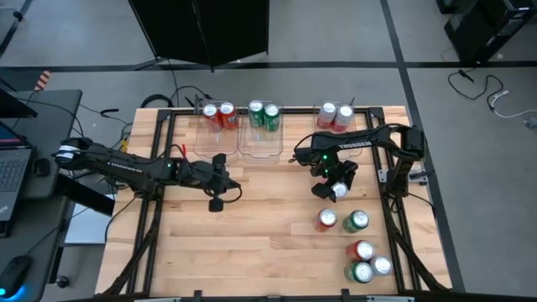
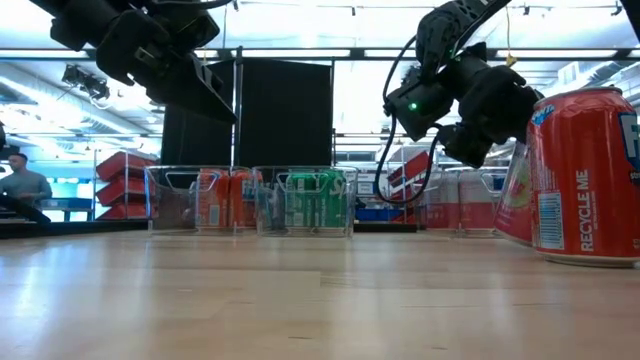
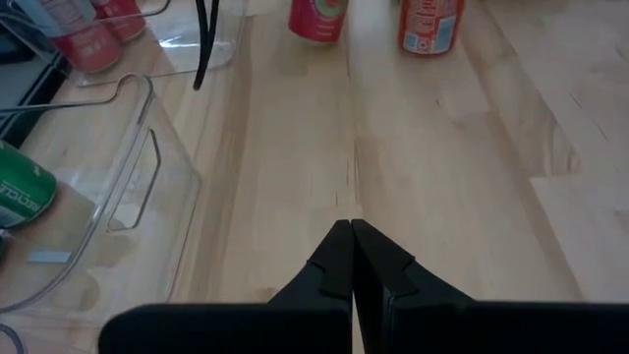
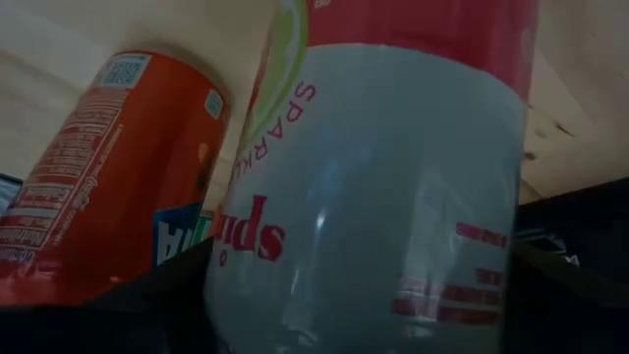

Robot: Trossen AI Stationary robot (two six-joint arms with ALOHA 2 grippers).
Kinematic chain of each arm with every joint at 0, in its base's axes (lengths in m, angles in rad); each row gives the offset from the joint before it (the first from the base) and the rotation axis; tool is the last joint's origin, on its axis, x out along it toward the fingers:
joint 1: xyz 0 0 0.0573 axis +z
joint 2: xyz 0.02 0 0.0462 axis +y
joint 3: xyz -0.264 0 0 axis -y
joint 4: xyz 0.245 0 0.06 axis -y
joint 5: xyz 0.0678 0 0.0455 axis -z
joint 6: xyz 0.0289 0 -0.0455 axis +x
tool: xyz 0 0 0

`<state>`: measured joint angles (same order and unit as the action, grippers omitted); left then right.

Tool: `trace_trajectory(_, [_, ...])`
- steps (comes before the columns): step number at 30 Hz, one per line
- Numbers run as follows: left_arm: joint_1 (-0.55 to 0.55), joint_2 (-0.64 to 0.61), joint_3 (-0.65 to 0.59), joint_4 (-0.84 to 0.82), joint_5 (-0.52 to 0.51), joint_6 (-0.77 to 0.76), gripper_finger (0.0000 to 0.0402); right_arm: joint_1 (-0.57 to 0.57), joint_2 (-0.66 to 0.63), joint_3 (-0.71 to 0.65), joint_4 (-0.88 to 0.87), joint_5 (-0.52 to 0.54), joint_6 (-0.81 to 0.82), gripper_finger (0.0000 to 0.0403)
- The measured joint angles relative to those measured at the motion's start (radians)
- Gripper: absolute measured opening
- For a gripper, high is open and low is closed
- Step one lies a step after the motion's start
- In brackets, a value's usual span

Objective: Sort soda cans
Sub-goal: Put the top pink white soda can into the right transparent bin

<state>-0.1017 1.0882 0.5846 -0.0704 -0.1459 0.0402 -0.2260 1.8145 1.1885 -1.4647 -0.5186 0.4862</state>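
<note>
Right gripper (image 1: 338, 190) sits toward the table's (image 1: 252, 243) right side with a pink-and-white can (image 1: 339, 191) between its fingers; jaws stand wide around it, and the wrist view is basically all can (image 4: 373, 197). Can't tell if it's actually squeezing or just loose around it. Left gripper (image 1: 220, 201) hangs over the middle of the table, fingers pressed together, holding nothing. Along the far edge are three clear bins: left bin (image 1: 201, 138) has two red cans (image 1: 218, 115), middle bin (image 1: 260, 147) two green cans (image 1: 263, 115), right bin (image 1: 329, 127) two pink-and-white ones (image 1: 336, 115). Five loose cans wait near the right edge: a red (image 1: 326, 220) and a green (image 1: 357, 221), then a red, green and silver cluster (image 1: 367, 262) by the near right corner.
</note>
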Motion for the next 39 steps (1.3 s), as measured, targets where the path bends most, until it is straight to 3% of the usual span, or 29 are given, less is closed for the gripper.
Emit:
trace_trajectory(17, [0.0,0.0,0.0,-0.002,0.0,0.0,0.0,-0.029,0.0,0.001,0.0,-0.007,-0.037,0.0348])
trace_trajectory(23, [0.0,0.0,0.0,-0.002,0.0,0.005,0.0,-0.03,0.0,0.004,-0.018,-0.003,-0.06,0.032])
trace_trajectory(28, [0.0,0.0,0.0,-0.002,0.0,0.005,0.0,0.016,-0.007,0.063,-0.087,0.157,-0.087,0.0239])
trace_trajectory(35, [0.0,0.0,0.0,-0.017,0.001,0.006,0.0,0.145,-0.131,0.114,-0.052,0.373,-0.01,0.0031])
trace_trajectory(39, [0.0,0.0,0.0,-0.029,0.008,0.004,0.0,0.247,-0.246,0.055,0.098,0.41,0.099,0.0017])
